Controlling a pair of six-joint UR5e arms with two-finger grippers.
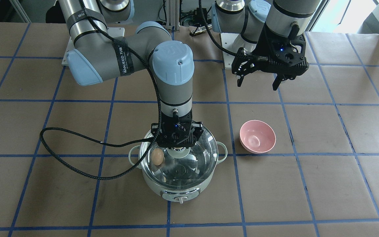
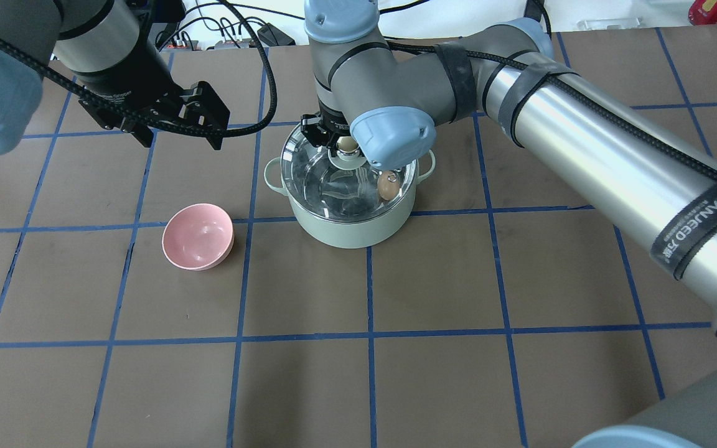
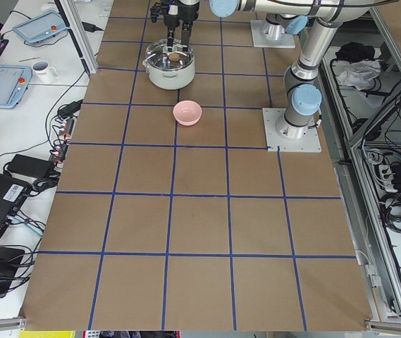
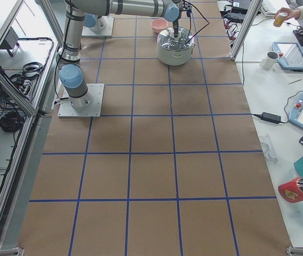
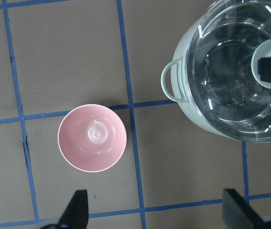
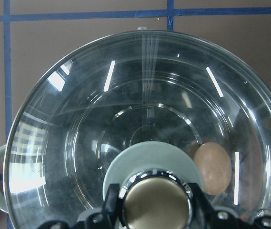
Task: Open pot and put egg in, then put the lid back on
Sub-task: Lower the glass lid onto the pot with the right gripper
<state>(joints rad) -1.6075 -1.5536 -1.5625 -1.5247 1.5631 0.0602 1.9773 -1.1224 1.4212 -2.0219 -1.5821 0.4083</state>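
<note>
Right wrist-mounted view: right gripper has its jaws closed in on the round beige knob of the lid. A black finger sits against each side of the knob, with no gap seen. The glass lid covers the mouth of the pot; I cannot tell whether it is fully seated on the rim.

Egg: inside the pot, under the glass, near the steel wall. It lies beside the knob's pale green base, on the robot's right of the clamped jaws, and lower than them. It shows through the lid in the overhead and front-facing views too.

Right arm: enters the overhead view from the right, the long forearm laid across the table. The wrist is turned straight down over the pot's centre.

Left gripper: jaws wide apart, holding nothing and touching nothing. It hangs above the table on the robot's left of the pot, well clear of it, fingers pointing down. Its wrist camera looks down on a pink bowl standing upright, and on the pot's near loop handle. The bowl stands near the pot but apart from it.

Left arm: comes in from the upper left of the overhead view, raised off the table.
</note>
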